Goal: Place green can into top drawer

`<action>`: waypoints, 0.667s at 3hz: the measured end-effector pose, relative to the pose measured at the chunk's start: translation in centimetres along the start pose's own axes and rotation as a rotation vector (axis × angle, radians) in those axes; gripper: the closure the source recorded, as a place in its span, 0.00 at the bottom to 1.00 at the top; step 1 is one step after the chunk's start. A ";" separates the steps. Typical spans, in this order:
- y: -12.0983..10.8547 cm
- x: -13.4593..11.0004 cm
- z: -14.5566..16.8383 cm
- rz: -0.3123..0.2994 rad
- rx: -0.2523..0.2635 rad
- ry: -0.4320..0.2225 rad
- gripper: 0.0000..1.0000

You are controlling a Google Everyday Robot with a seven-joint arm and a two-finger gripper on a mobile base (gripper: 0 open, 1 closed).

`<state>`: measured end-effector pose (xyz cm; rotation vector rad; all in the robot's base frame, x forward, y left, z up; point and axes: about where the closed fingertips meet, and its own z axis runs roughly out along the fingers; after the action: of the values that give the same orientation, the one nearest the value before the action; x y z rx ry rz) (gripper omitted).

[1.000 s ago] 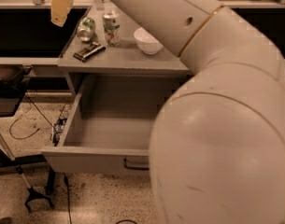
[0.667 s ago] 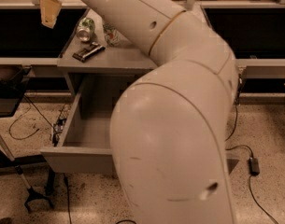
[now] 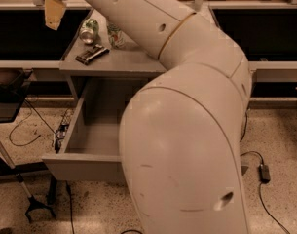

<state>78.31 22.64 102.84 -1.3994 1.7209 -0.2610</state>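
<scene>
Camera view: gripper point(image 3: 54, 11), spread impossible to tell, hangs high, up and left of the can point(image 3: 88, 30) lying on the tabletop point(image 3: 116, 60), so no grasp looks imminent; drawer point(image 3: 80, 165) waits pulled out.

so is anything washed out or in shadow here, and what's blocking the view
Camera view: warm, even light with no washout, and a small glint on the silver end of the green can. Dark shadow fills the openings under the benches on either side. The arm fills the centre and right, hiding much of the open top drawer. The gripper sits at the top left edge, partly cropped.
</scene>
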 end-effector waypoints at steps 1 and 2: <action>0.1 1.4 1.4 0.041 0.018 0.043 0.00; 0.2 3.5 4.4 0.080 -0.012 0.078 0.00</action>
<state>81.42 21.21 98.40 -1.3411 1.8413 -0.2643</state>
